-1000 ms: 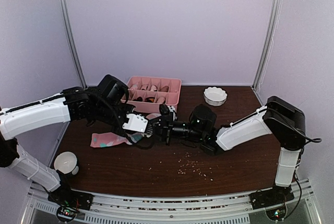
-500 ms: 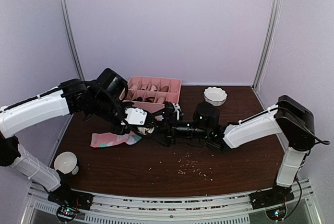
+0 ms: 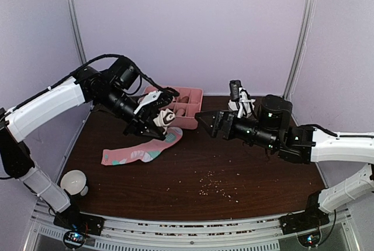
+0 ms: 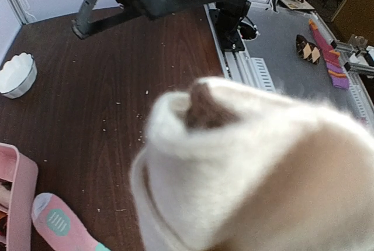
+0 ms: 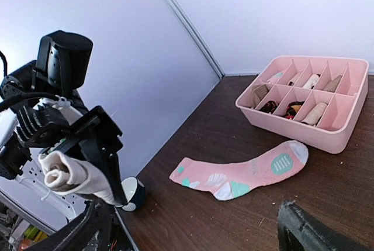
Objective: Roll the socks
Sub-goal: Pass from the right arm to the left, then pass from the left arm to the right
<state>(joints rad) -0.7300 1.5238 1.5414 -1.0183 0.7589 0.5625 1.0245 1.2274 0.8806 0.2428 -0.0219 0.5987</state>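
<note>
The cream sock [image 3: 166, 116] is rolled into a bundle with a brown end showing, and my left gripper [image 3: 159, 121] is shut on it, holding it in the air just in front of the tray. That bundle [image 4: 251, 169] fills the left wrist view and hides the fingers there; the right wrist view shows it [image 5: 65, 172] held between the black fingers. The pink sock [image 3: 140, 151] with teal and white patches lies flat on the table below [image 5: 239, 175]. My right gripper [image 3: 204, 117] hangs open and empty to the right of the bundle, apart from it.
A pink divided tray [image 3: 190, 121] holding rolled socks stands at the back [image 5: 327, 137]. A white scalloped bowl [image 3: 241, 108] sits behind the right arm. A cup [image 3: 74, 182] stands near the front left corner. Crumbs [image 3: 213, 185] are scattered near the table's middle.
The right gripper opened, let go of the cream sock and drew back to the right. The left arm lifted the rolled cream sock up and toward the tray.
</note>
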